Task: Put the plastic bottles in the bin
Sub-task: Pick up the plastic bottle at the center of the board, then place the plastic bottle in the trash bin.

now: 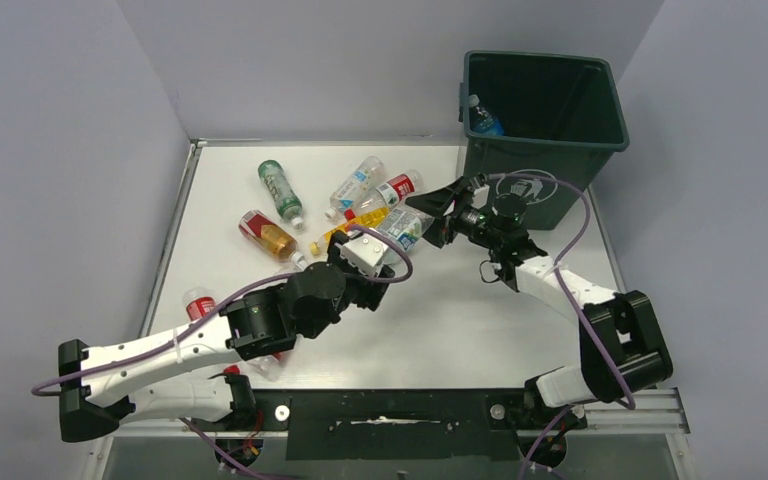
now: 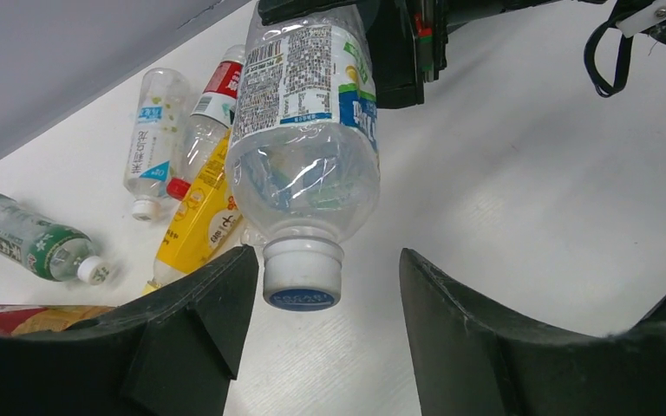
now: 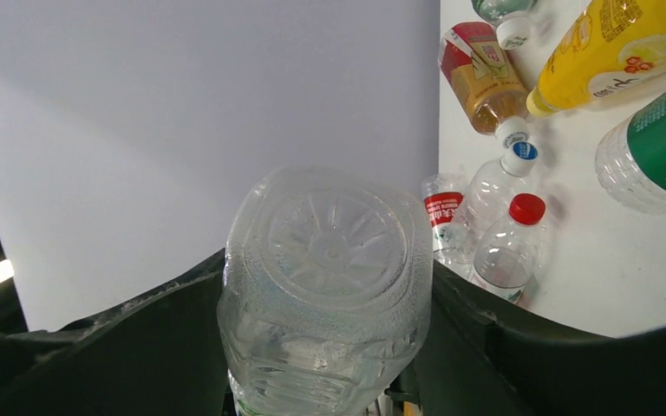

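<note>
Clear bottle held over mid-tabletop; bin at 1 o'clock.
The right fingers are clenched around the clear bottle's base end. The left fingers are spread, with its white cap between them. Loose bottles lie toward 11 o'clock, and a blue-labelled bottle is inside the bin.

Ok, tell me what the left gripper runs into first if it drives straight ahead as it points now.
The capped end of the clear bottle held by the right gripper: its white cap sits between the fingertips of the open left gripper. Exact depth is unclear.
</note>
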Motion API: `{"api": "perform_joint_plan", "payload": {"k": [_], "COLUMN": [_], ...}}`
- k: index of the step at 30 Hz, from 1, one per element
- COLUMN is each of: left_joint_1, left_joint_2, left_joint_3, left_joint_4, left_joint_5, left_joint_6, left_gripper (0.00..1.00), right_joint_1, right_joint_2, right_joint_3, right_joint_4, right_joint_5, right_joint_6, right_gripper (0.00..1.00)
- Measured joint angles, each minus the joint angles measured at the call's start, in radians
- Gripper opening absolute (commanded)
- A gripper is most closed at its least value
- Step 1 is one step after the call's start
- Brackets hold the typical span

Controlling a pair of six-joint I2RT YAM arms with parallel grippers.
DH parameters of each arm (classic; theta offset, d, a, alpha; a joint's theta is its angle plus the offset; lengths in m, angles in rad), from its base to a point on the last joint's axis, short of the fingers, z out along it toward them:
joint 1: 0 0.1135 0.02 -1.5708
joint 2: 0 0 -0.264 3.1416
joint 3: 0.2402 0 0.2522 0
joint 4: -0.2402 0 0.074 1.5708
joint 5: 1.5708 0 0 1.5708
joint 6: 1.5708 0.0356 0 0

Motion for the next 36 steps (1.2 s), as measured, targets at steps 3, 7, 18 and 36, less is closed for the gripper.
{"api": "perform_joint_plan", "payload": {"k": [3,7,18,36], "left_joint_1": [-0.001,-0.001,-0.001,-0.001], "left_joint_2": [0.000,-0.018,-0.160,-0.182], "left_joint_3": [0.027,0.090,0.223,0.126], "left_joint_4": [-0.026,-0.077,-0.154,-0.227], "left_joint_5": [0.019,0.058,0.111,0.112], "left_joint_6": [-0.023,-0.074,-0.184,-0.299], "left_gripper": [0.76,0.79,0.81,0.81], "right_joint_1": [0.000,-0.003,-0.064,-0.304], "right_joint_2": [-0.031,-0.087,-0.147,-0.148], "right_joint_3": [0.033,0.123,0.503,0.965], "right_joint_4": [-0.102,-0.281,-0.746,-1.058], "right_joint_5": [0.006,0.029,0.134,0.528], "right_joint_6": [-0.063,-0.179,-0.515,-0.975], "right_gripper": [0.49,0.49,0.50,0.53]}}
